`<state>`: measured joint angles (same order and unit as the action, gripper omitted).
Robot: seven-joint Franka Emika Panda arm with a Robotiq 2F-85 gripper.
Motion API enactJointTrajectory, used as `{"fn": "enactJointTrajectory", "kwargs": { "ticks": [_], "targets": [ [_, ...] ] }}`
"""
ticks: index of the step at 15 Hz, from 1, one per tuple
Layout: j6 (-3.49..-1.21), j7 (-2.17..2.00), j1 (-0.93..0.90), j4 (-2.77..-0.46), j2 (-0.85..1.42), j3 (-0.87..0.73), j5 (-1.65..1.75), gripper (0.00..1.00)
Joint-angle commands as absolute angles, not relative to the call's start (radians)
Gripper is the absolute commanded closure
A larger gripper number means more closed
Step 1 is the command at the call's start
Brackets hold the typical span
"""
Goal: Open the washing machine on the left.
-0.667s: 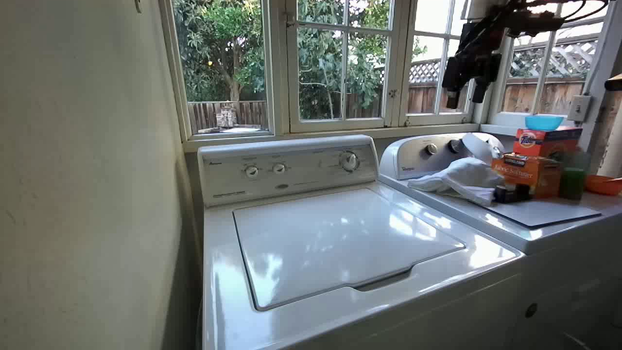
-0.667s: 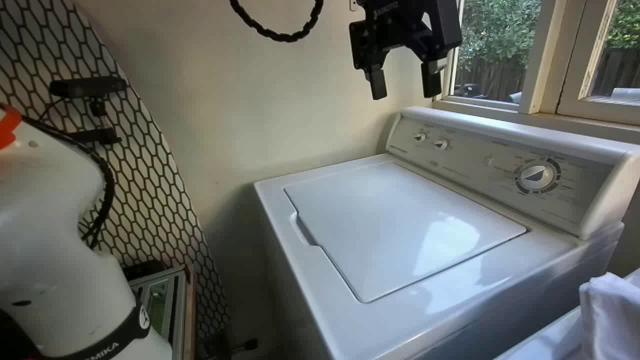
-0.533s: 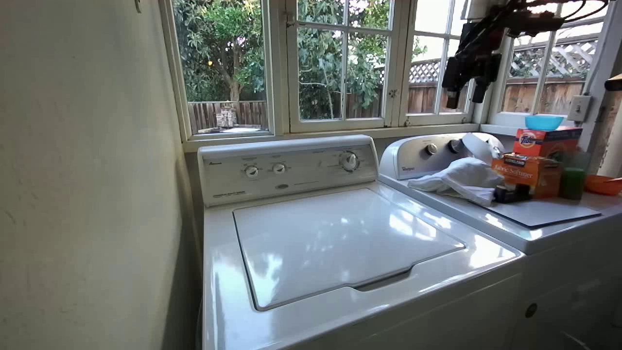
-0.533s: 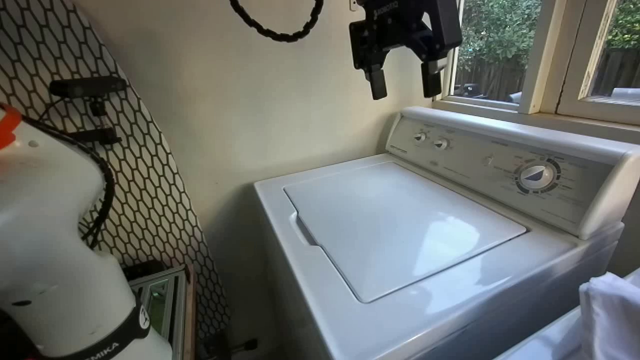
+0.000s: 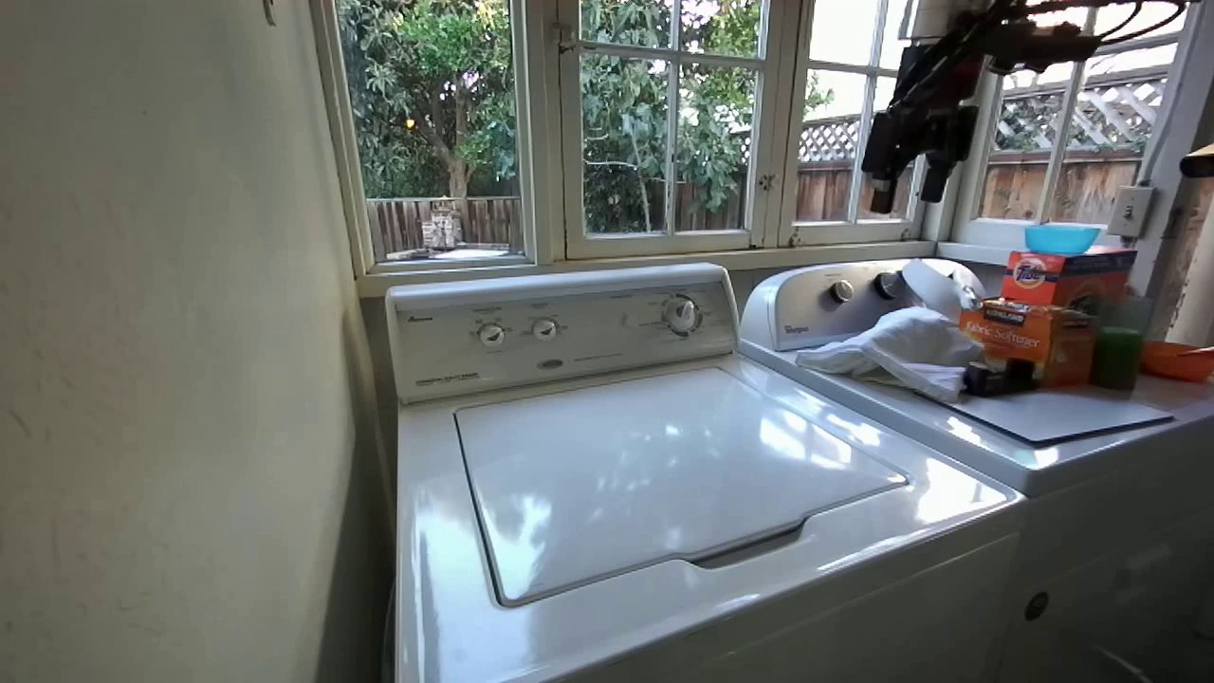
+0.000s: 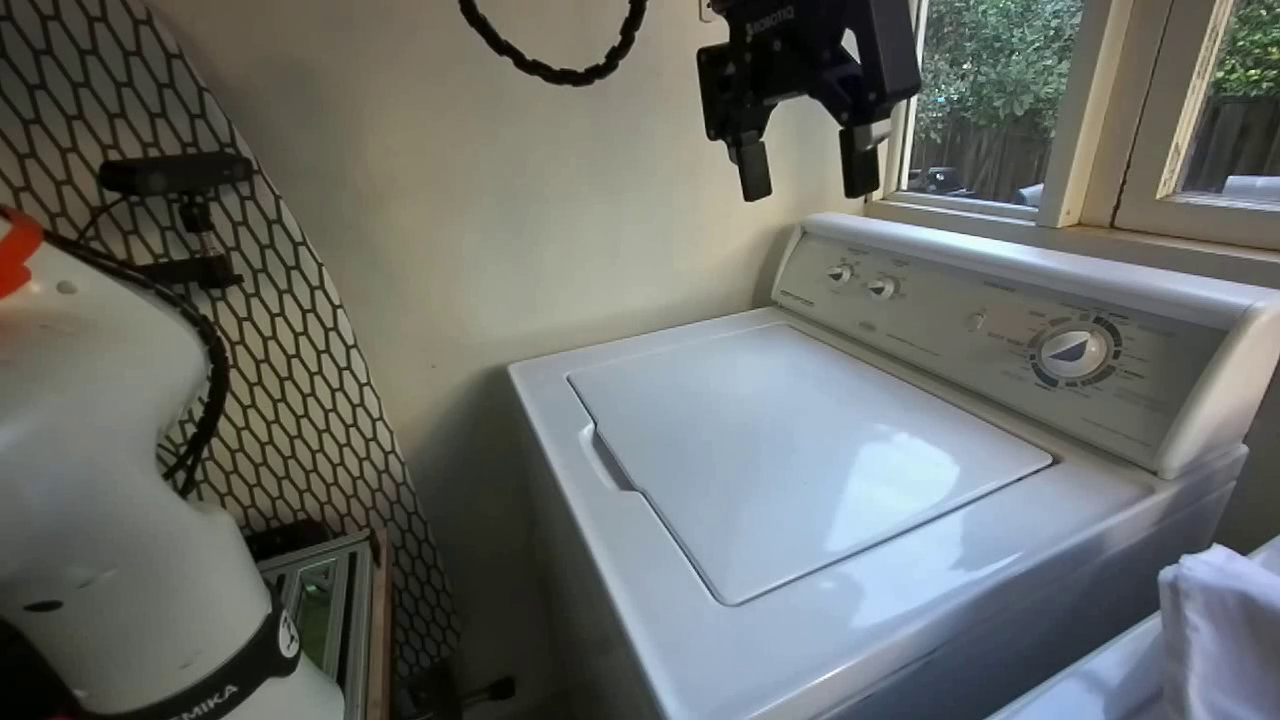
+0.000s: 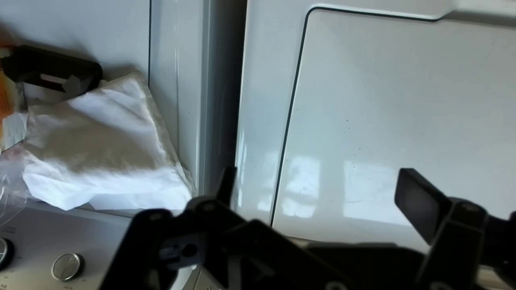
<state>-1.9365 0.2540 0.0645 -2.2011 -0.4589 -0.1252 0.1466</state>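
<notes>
The washing machine (image 5: 427, 531) is a white top-loader with a rear control panel with knobs. Its flat lid (image 5: 664, 474) lies shut, with a recessed notch at its front edge; the drum is hidden beneath. The lid also shows in an exterior view (image 6: 800, 450) and in the wrist view (image 7: 383, 100). My black gripper (image 6: 808, 180) is open and empty. It hangs well above the machine, touching nothing, fingers pointing down. It also shows in an exterior view (image 5: 908, 185). In the wrist view, its spread fingers (image 7: 318, 181) frame part of the lid's surface.
A second white appliance (image 5: 1005, 465) stands beside the machine across a narrow gap. On it lie a white cloth (image 5: 901, 346), an orange box (image 5: 1029, 337), a Tide box (image 5: 1067, 275) and a blue bowl (image 5: 1060, 239). A wall (image 6: 480, 220) and windows border the machine.
The gripper has shifted very slightly, a little down and to the left in an exterior view. The lid and everything else look unchanged.
</notes>
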Motion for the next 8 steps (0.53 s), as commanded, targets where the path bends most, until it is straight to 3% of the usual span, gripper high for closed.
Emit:
{"fn": "enactJointTrajectory", "kwargs": {
  "ticks": [1, 8],
  "targets": [
    [-1.905, 0.244, 0.050, -2.258, -0.500, -0.108, 0.130, 0.00],
    [-1.698, 0.123, 0.028, -2.361, -0.577, -0.040, 0.091, 0.00]
  ]
}}
